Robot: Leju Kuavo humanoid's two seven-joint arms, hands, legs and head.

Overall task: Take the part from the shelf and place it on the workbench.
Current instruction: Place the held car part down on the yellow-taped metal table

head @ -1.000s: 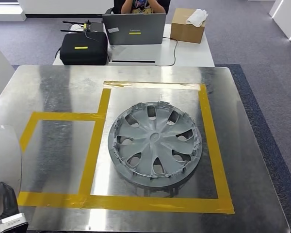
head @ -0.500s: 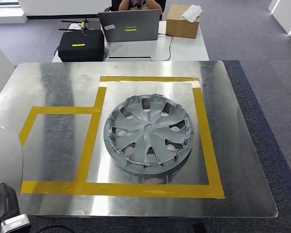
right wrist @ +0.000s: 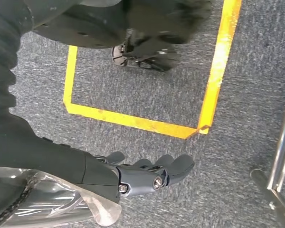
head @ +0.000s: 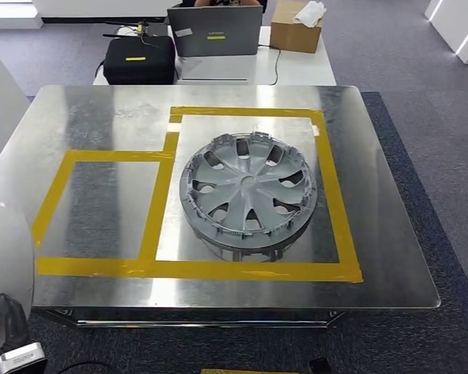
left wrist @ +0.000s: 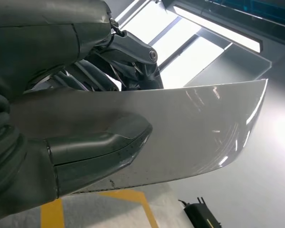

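My left hand [head: 11, 331] sits at the bottom left of the head view and grips a white curved panel [head: 5, 253], the part. In the left wrist view its thumb [left wrist: 98, 147] presses on the near face of the panel [left wrist: 205, 128] and its dark fingers [left wrist: 98, 78] lie behind it. The silver workbench [head: 384, 226] lies ahead, apart from the part, with a yellow taped square [head: 96, 206] on its left half. My right hand [right wrist: 152, 173] hangs over the grey carpet, fingers stretched out and holding nothing.
A grey hubcap [head: 249, 191] lies in the larger taped square on the right. Behind the bench stands a white table with a laptop [head: 215, 31], a black case [head: 139, 61] and a cardboard box [head: 296, 27]. Yellow floor tape [right wrist: 134, 121] and a metal bench leg [right wrist: 282, 147] are near my right hand.
The whole picture has shifted: the workbench now sits higher and farther in the head view, with its front edge showing, so the camera has moved. My left hand still holds the panel.
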